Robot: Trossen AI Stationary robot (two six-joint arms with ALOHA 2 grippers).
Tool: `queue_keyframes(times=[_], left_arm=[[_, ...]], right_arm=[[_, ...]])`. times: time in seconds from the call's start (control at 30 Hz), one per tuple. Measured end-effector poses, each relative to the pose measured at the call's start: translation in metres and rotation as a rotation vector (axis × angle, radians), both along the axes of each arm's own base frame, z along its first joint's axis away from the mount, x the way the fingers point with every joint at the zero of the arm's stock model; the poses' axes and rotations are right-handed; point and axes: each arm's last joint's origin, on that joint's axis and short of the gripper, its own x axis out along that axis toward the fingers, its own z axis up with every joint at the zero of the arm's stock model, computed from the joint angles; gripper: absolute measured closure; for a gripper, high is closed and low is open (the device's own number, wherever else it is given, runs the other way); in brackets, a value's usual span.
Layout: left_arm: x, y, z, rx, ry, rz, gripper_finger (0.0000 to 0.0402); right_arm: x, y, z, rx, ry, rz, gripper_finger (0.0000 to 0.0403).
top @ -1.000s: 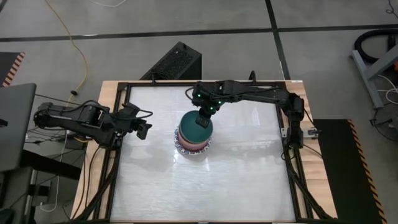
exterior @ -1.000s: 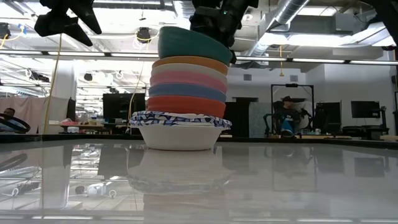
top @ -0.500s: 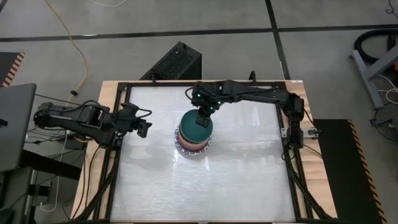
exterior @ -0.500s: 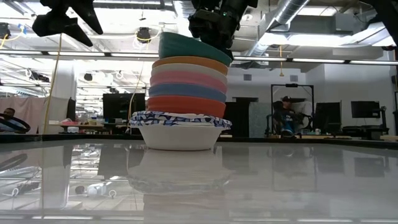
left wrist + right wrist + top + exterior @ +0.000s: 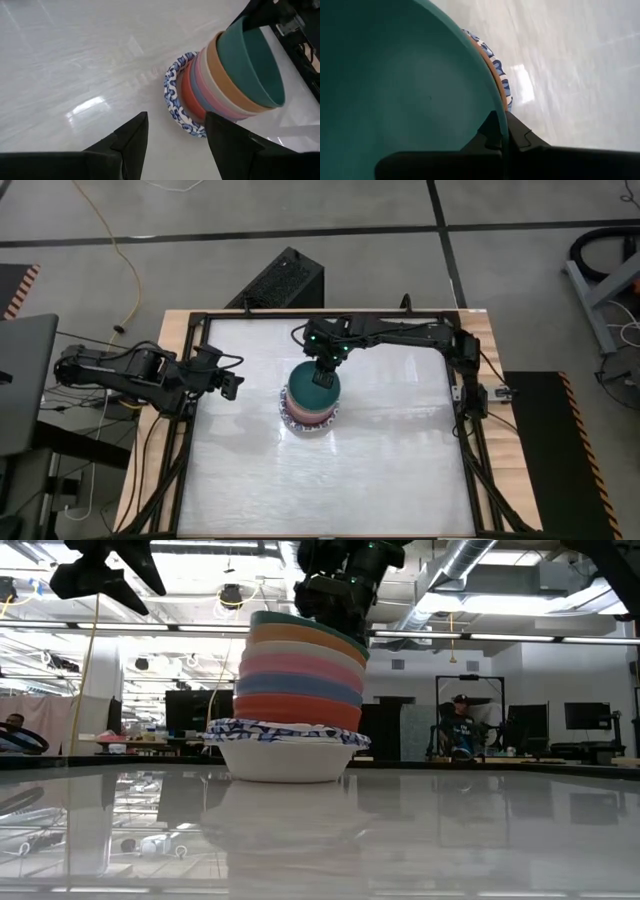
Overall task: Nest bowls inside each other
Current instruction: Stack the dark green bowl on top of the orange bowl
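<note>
Right gripper (image 5: 323, 372) pinched on green bowl (image 5: 312, 388) rim at 1 o'clock, atop stack (image 5: 290, 720). Left gripper (image 5: 228, 383) open, parked at 9 o'clock.

Green bowl (image 5: 395, 85) filling most of right wrist view, its near and far rim cut off by picture edges. Right hand (image 5: 502, 136) showing only as dark fingertips pinching that rim. In high view, green bowl partly hiding lower bowls; pink side and blue-patterned rim (image 5: 290, 418) peeking out. Left hand (image 5: 100, 565) cut off by top edge in low view. Count of patterned bowls in stack: one.
</note>
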Motion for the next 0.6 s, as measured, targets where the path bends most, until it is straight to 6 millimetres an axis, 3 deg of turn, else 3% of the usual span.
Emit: queue_keyframes(times=[0.37, 0.6], left_arm=[[0.000, 0.000, 0.000, 0.000, 0.000, 0.001, 0.0216], [-0.001, 0.000, -0.001, 0.009, 0.012, 0.008, 0.0216]], right_arm=[[0.002, -0.003, -0.006, 0.026, 0.012, 0.018, 0.0391], [-0.001, -0.010, 0.010, 0.181, -0.022, 0.080, 0.0340]])
